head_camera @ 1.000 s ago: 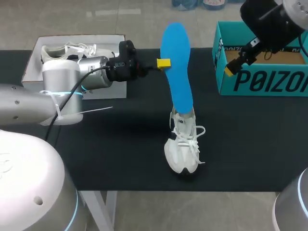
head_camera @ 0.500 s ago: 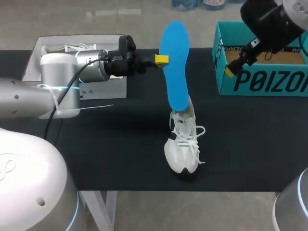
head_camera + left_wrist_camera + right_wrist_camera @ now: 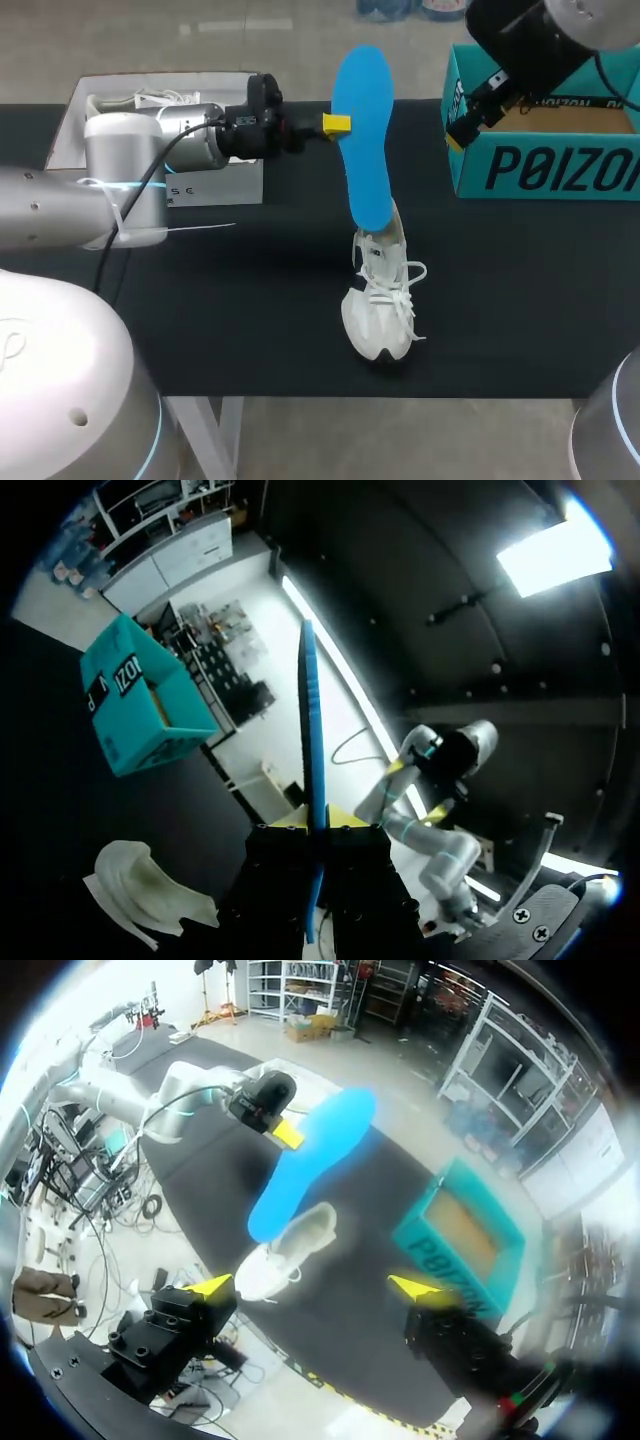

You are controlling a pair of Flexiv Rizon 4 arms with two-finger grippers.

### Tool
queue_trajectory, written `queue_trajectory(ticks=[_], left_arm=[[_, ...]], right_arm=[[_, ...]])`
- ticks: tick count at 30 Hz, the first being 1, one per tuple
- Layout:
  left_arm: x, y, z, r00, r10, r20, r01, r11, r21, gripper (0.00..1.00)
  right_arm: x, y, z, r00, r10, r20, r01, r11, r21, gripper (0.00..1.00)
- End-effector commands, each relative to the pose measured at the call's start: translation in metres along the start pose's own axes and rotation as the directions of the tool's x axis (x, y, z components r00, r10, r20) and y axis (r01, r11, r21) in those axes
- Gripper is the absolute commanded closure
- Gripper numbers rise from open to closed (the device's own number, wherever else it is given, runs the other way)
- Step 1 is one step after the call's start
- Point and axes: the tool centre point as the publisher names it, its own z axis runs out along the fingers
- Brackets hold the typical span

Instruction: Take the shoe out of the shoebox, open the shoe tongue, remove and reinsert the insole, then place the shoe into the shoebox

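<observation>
the left tool [image 3: 338, 126] is clamped on the edge of the blue insole [image 3: 365, 150], whose lower end hangs above the white shoe [image 3: 380, 310] on the counter [image 3: 200, 310]. to reinsert it cleanly, push along the insole's length, not sideways, or the shoe may tip. the right tool [image 3: 315, 1288], fingers apart and holding nothing, hangs by the teal shoebox [image 3: 540, 175]; it could pin the shoe.

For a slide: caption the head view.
Left gripper holds blue insole upright over white shoe; right gripper hovers near shoebox.
</observation>
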Motion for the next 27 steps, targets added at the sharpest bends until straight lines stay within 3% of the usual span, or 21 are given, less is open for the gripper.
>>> queue_trajectory(ticks=[1,13,15,17,21,27], left_arm=[[0.000,0.000,-0.001,1.000,0.000,0.002,0.000,1.000,-0.001,1.00],[0.000,0.000,-0.001,1.000,0.000,0.002,0.000,1.000,-0.001,1.00],[0.016,0.011,0.006,0.971,0.207,-0.118,-0.233,0.924,-0.304,1.00],[0.022,0.014,0.003,0.920,0.384,-0.082,-0.391,0.871,-0.299,1.00],[0.030,0.029,-0.006,0.838,0.541,-0.070,-0.532,0.782,-0.325,1.00],[0.042,0.047,-0.025,0.663,0.748,-0.046,-0.729,0.630,-0.268,1.00]], right_arm=[[0.001,0.005,-0.002,1.000,0.002,0.003,-0.002,1.000,0.030,0.00],[0.001,0.005,-0.002,1.000,0.002,0.003,-0.002,1.000,0.030,0.00],[0.001,0.005,-0.002,1.000,0.002,0.003,-0.002,1.000,0.030,0.00],[0.001,0.005,-0.002,1.000,0.002,0.003,-0.002,1.000,0.030,0.00],[0.001,0.005,-0.002,1.000,0.002,0.003,-0.002,1.000,0.030,0.00],[0.001,0.005,-0.002,1.000,0.002,0.003,-0.002,1.000,0.030,0.00]])
